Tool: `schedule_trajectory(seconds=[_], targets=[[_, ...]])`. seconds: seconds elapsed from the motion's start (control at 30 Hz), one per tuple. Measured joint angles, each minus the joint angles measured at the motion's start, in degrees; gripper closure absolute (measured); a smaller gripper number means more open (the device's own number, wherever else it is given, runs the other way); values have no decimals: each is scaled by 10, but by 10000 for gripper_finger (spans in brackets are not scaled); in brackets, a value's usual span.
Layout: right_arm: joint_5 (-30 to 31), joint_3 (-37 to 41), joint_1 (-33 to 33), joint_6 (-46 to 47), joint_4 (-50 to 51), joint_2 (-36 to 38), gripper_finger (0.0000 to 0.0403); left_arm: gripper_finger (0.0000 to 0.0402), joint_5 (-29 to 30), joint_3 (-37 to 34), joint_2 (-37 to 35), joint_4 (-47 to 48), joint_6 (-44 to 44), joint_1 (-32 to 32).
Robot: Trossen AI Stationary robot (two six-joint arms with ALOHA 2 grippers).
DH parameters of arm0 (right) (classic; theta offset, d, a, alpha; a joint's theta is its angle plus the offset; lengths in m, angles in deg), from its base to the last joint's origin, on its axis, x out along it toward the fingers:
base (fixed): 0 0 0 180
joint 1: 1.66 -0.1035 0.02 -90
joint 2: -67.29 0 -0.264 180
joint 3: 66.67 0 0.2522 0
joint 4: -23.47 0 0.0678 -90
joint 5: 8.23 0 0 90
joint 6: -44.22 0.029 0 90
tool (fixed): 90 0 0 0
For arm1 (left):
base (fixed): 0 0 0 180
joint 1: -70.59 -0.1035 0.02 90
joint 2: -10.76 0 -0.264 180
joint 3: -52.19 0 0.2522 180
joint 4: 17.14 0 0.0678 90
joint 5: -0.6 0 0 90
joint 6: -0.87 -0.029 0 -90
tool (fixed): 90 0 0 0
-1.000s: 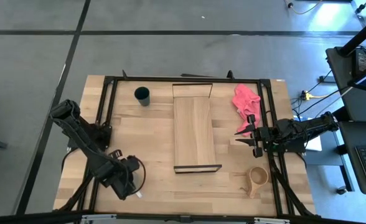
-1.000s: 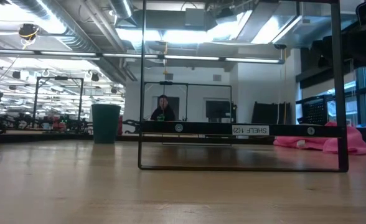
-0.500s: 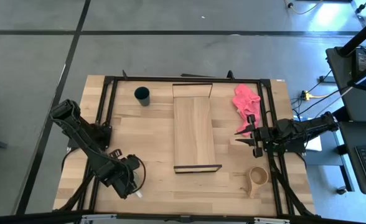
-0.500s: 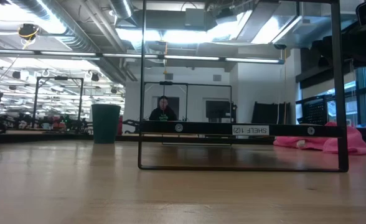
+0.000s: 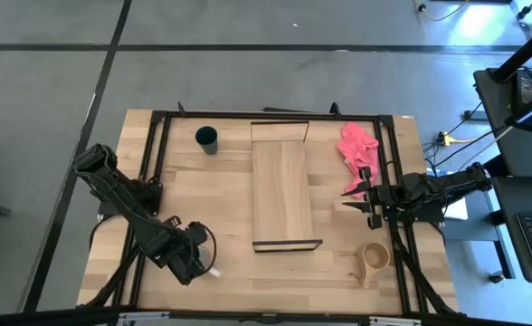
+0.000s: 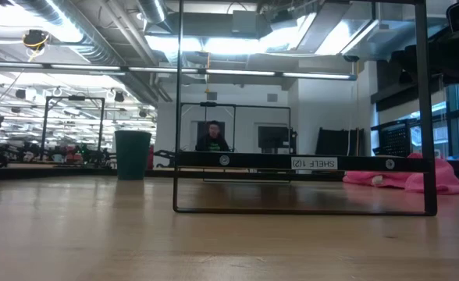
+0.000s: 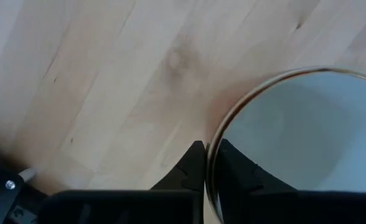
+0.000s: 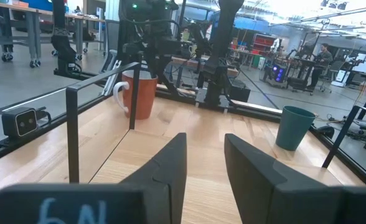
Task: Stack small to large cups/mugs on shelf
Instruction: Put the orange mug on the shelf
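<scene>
The orange-brown mug point(image 8: 139, 93) with a white inside point(image 7: 307, 137) and a white handle point(image 5: 213, 270) stands upright near the table's front left. My left gripper point(image 7: 213, 163) is above it, shut on its rim. The dark green cup point(image 5: 206, 139) stands at the far left, and the tan handled cup point(image 5: 374, 258) sits at the front right. The shelf point(image 5: 282, 186) lies along the table's middle on its black frame ends. My right gripper point(image 5: 361, 195) waits open at the right edge, beside the shelf. My left gripper pinches the mug's rim point(image 7: 211, 149), with one finger point(image 7: 195, 163) outside the wall and the other point(image 7: 236, 167) inside the white hollow. The fingers come from above, pointing down. The mug stays upright; I cannot tell whether its base is clear of the table.
A pink cloth point(image 5: 356, 148) lies at the far right, just beyond my right gripper. A black frame point(image 5: 157, 163) runs around the tabletop. Bare wood lies between the mug and the shelf's near end point(image 5: 287, 244). A person point(image 6: 213, 137) sits far behind the table.
My left gripper has shifted a little toward the table's right and far edges. The mug's white handle now shows farther right and farther from the near edge than before.
</scene>
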Motion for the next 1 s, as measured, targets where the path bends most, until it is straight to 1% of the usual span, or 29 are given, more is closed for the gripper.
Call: schedule_trajectory(seconds=[0.2, 0.4, 0.53, 0.63, 0.8, 0.9, 1.0], targets=[[0, 0, 0, 0, 0, 0, 292, 384, 7, 0, 0, 3, 11, -3], [0, 0, 0, 0, 0, 0, 292, 387, 10, -1, -1, 5, 13, -20], [0, 0, 0, 0, 0, 0, 292, 388, 21, -3, -15, 13, 10, -33], [0, 0, 0, 0, 0, 0, 292, 389, 28, -5, -40, 37, 7, -47], [0, 0, 0, 0, 0, 0, 292, 389, 38, -4, -110, 57, 11, -81], [0, 0, 0, 0, 0, 0, 292, 389, 59, -3, -153, 56, 13, -117], [0, 0, 0, 0, 0, 0, 292, 389, 60, -3, -174, 64, -11, -168]])
